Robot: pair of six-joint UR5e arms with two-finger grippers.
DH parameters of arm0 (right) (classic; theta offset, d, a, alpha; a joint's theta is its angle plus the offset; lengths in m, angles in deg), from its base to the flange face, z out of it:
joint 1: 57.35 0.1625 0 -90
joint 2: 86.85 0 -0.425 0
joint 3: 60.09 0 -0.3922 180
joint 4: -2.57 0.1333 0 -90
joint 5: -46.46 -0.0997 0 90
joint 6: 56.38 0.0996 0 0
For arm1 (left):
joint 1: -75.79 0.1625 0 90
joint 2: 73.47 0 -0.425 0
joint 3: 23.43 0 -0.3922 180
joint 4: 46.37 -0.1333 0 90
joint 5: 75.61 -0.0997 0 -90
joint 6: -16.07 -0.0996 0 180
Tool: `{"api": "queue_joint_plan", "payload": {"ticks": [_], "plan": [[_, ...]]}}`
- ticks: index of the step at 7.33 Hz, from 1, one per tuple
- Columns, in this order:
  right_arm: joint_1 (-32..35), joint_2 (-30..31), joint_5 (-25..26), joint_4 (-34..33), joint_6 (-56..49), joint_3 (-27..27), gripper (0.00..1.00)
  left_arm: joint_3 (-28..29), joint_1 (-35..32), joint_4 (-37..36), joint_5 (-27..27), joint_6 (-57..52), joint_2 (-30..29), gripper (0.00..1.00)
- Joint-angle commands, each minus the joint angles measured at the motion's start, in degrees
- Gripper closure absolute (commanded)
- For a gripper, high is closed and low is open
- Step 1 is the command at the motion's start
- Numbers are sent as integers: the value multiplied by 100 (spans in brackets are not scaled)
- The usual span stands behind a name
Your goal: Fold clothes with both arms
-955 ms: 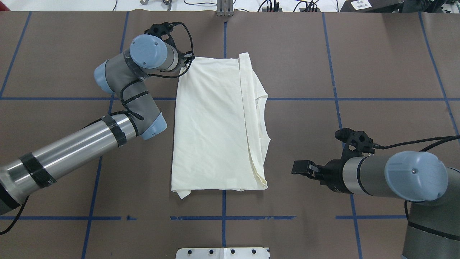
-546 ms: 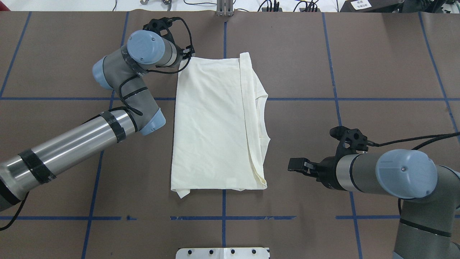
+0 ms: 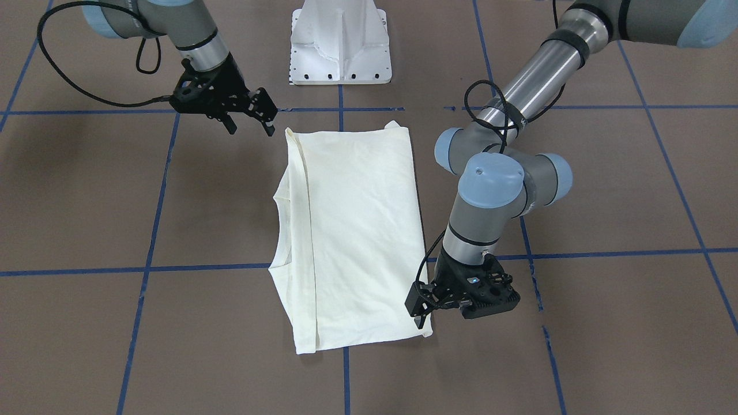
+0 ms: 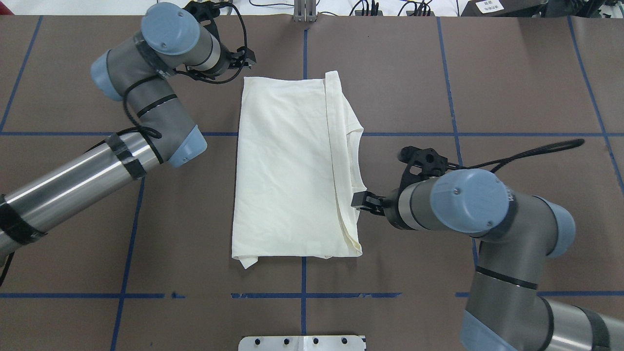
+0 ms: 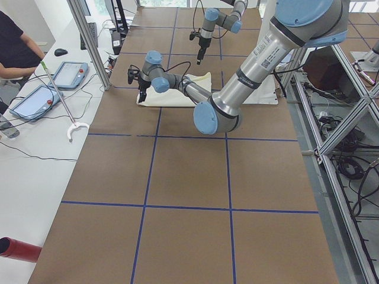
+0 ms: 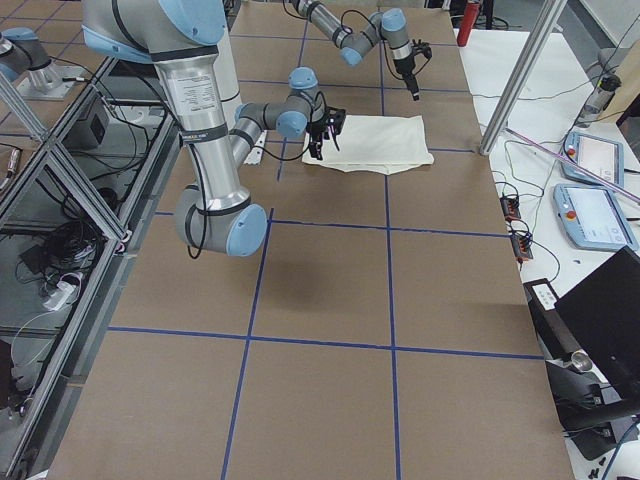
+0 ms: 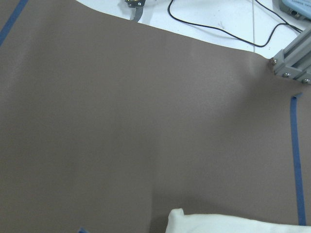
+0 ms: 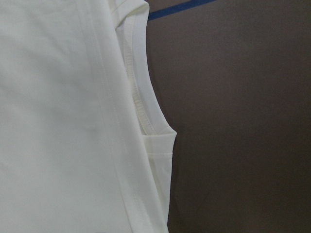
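Note:
The cream T-shirt [image 4: 287,165] lies flat on the brown table, folded into a long rectangle with the plain side up. It also shows in the front view [image 3: 357,230]. A folded band runs along its right side, where the ribbed neckline [image 8: 138,102] shows. My left gripper [image 4: 248,57] is open and empty, just beyond the shirt's far left corner and clear of the cloth. That corner [image 7: 194,221] shows in the left wrist view. My right gripper [image 4: 360,201] is open, raised above the table near the shirt's right edge by the neckline. Its fingers stand apart in the front view [image 3: 251,124].
The white pedestal base [image 4: 302,342] stands at the table's near edge. Blue tape lines [image 4: 303,278] cross the brown surface. A metal post [image 4: 304,12] and cables lie along the far edge. An operator's table with tablets [image 5: 65,74] stands beyond it.
My left gripper has let go of the shirt's far left corner and drawn back, away from it. My right arm has swung in to the shirt's right edge at the neckline.

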Motion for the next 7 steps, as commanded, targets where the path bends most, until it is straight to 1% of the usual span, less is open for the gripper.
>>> {"api": "queue_joint_plan", "payload": {"ticks": [1, 2, 3, 5, 7], "plan": [[-1, -723, 1, -453, -918, 746, 0, -1615, -10, -1048, 325, -249, 628, 0], [-96, -943, -25, -497, -1225, 1045, 0, -1741, -1, -1068, 334, -249, 639, 0], [-193, -954, -52, -602, -1437, 1170, 0, -1760, -1, -1069, 343, -249, 639, 0], [-238, -1015, -131, -1127, -1790, 1206, 0, -1786, -1, -1069, 378, -249, 639, 0], [-247, -1015, -350, -1445, -1887, 1215, 0, -1786, 7, -1060, 395, -240, 639, 0]]}}
